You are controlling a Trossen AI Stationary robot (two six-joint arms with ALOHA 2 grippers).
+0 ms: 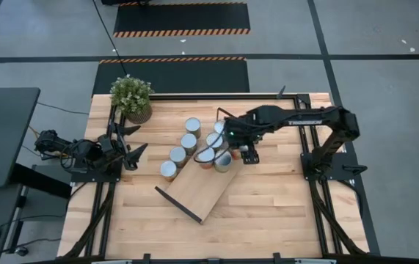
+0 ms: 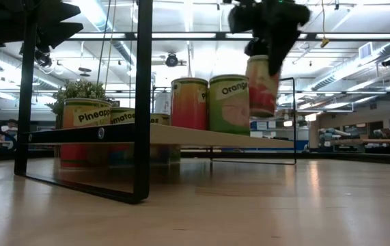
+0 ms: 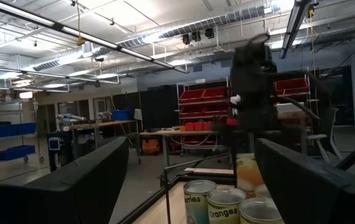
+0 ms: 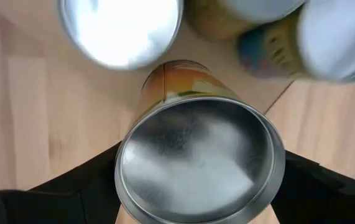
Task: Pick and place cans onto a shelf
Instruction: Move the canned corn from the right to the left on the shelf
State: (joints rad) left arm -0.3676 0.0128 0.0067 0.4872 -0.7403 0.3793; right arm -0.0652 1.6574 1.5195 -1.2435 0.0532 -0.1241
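The right end effector [image 1: 222, 152] hangs over the near end of the shelf [image 1: 203, 192], its two dark fingers [image 4: 71, 186] clamped on the sides of a can [image 4: 199, 165] whose silver top fills the right wrist view. In the low view this held can [image 2: 263, 85] hangs tilted, its base above the shelf board and clear of it, just beside an orange-labelled can [image 2: 229, 104] and a red can [image 2: 190, 103] that stand upright on the board. Farther from the end effector, more cans [image 1: 182, 145] stand in a loose row on the wooden surface [image 1: 282, 205] along the shelf's long edge. Beyond them a potted plant [image 1: 132, 97] sits at the surface's corner. The left end effector [image 1: 130, 155] waits well away at the opposite side, fingers spread apart and gripping nothing.
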